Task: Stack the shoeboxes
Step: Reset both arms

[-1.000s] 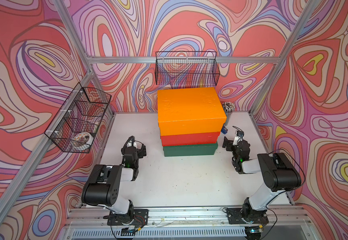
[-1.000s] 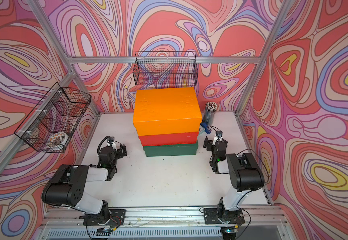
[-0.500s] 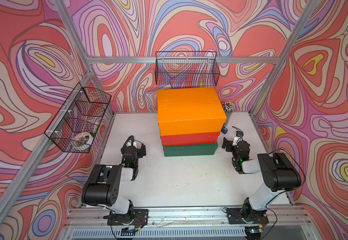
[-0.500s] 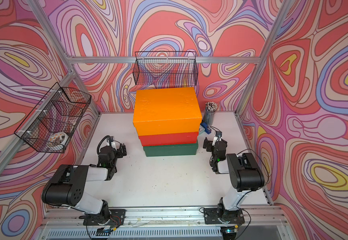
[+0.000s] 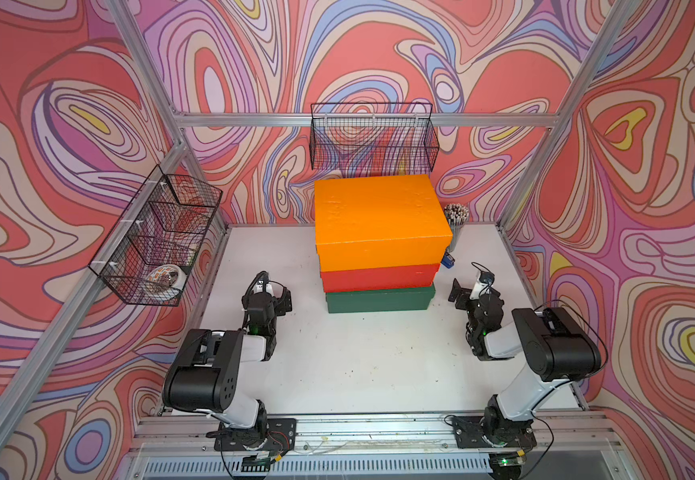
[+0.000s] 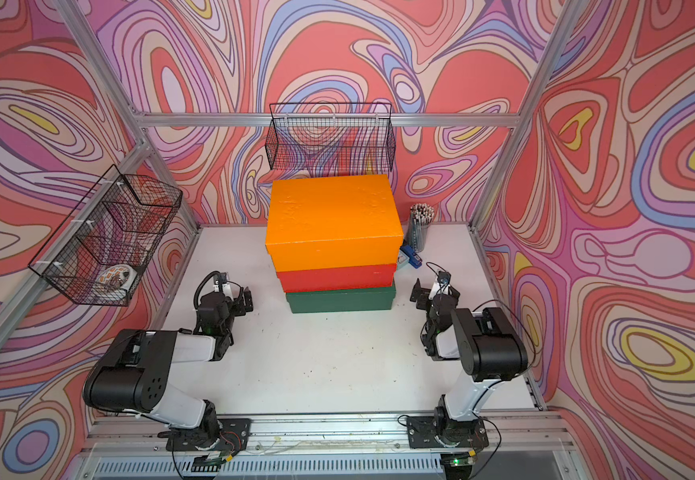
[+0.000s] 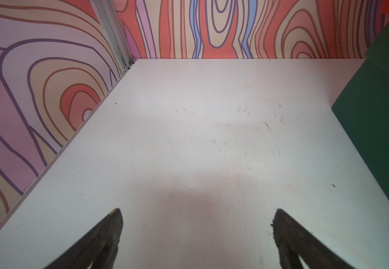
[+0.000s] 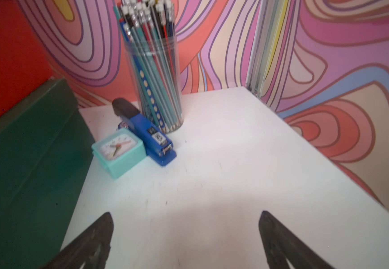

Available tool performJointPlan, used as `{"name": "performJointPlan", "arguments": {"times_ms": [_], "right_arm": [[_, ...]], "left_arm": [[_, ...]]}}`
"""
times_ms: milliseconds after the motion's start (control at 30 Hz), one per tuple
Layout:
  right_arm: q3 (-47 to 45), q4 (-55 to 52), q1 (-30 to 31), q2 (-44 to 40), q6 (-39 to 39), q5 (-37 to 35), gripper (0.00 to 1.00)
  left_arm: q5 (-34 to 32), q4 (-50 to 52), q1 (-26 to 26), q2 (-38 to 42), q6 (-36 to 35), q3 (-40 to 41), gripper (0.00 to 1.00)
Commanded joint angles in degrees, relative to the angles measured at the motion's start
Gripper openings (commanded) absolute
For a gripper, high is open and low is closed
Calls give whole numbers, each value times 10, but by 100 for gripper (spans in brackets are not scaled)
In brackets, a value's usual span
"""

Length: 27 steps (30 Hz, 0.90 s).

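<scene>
White table: stacked shoeboxes; cup holds pencils; basket holds roll.

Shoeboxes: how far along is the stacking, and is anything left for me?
Done: the orange shoebox sits on the red shoebox, which sits on the green shoebox on the table, making one three-high pile. In hand: nothing; the left tool and right tool are both open and empty, apart on either side of the pile. Left: apparently nothing, though the edges are not perfectly flush.

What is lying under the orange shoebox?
Directly under the orange shoebox sits the red shoebox, then the green shoebox. Their tops are covered; only sides show.
</scene>
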State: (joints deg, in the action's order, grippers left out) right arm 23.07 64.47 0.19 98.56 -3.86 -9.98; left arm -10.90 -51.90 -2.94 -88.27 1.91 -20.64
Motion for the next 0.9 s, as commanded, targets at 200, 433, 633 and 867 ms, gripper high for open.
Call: {"name": "performJointPlan", "arguments": {"times_ms": [200, 433, 633, 867], "right_arm": [[32, -84, 8, -6, 2, -20, 99], [-25, 5, 8, -14, 8, 2, 98], [-37, 47, 9, -10, -2, -30, 98], [28, -76, 11, -7, 2, -40, 98]], "left_arm": [[6, 4, 5, -4, -3, -9, 100], [5, -2, 5, -2, -4, -5, 100], [5, -3, 5, -2, -4, -5, 100], [6, 2, 6, -3, -4, -8, 100]]}}
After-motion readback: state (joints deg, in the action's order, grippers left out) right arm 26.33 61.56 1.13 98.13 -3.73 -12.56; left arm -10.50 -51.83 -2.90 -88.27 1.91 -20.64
